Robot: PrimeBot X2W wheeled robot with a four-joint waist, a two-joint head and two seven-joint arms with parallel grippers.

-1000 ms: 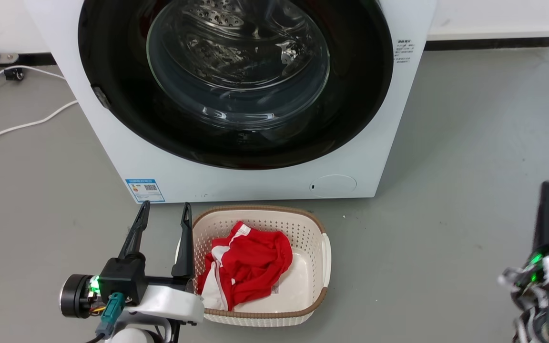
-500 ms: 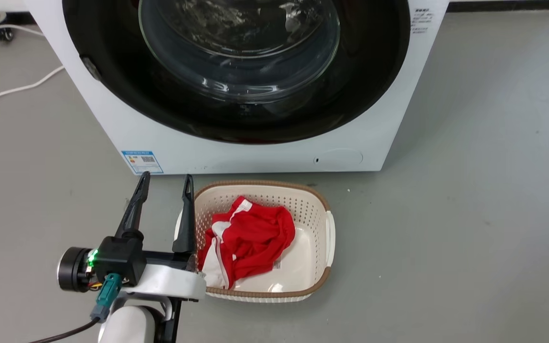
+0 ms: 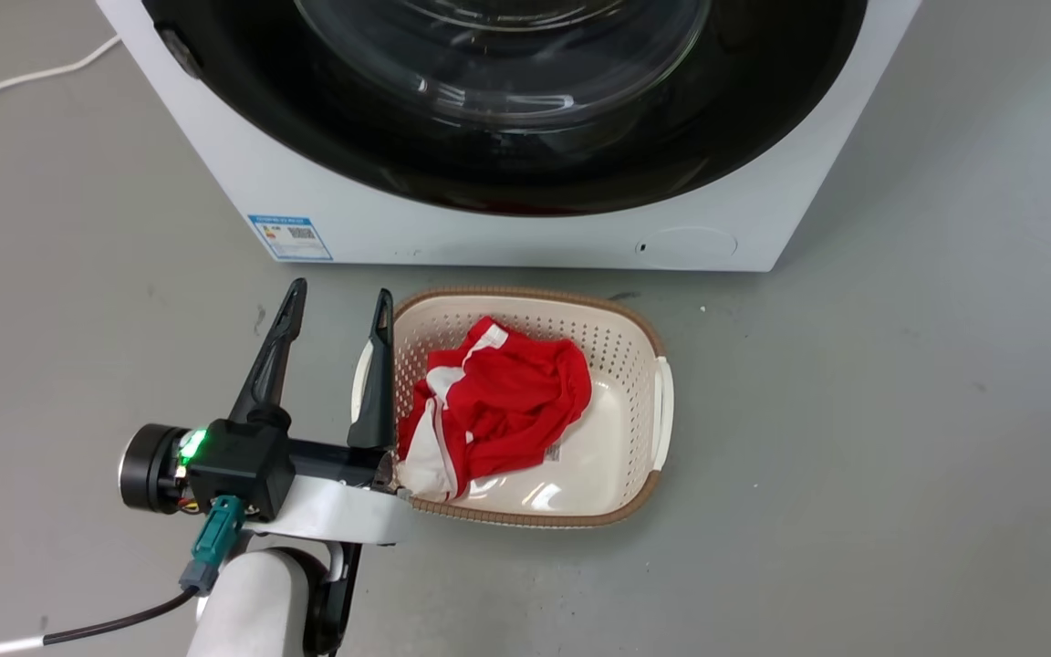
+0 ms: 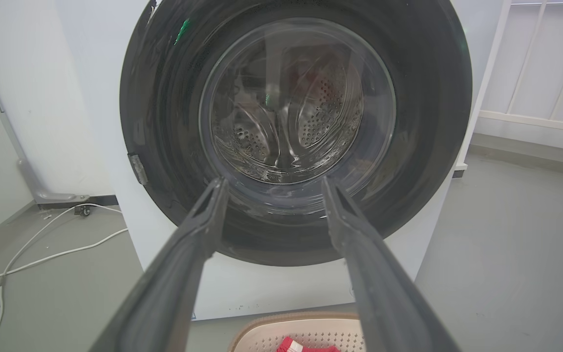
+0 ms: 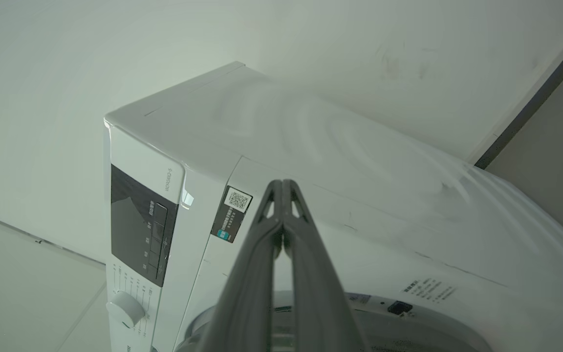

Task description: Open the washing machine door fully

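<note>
Two long fingers of the left gripper (image 3: 340, 294) stand wide apart and empty, just in front of the washing machine (image 3: 489, 242), whose black door (image 3: 379, 155) sits closed against its front. The right gripper (image 5: 282, 183), its fingers pressed together on nothing, points at the machine's top. A basket (image 3: 525, 297) holding a red garment (image 3: 507, 401) sits before the machine.
</note>
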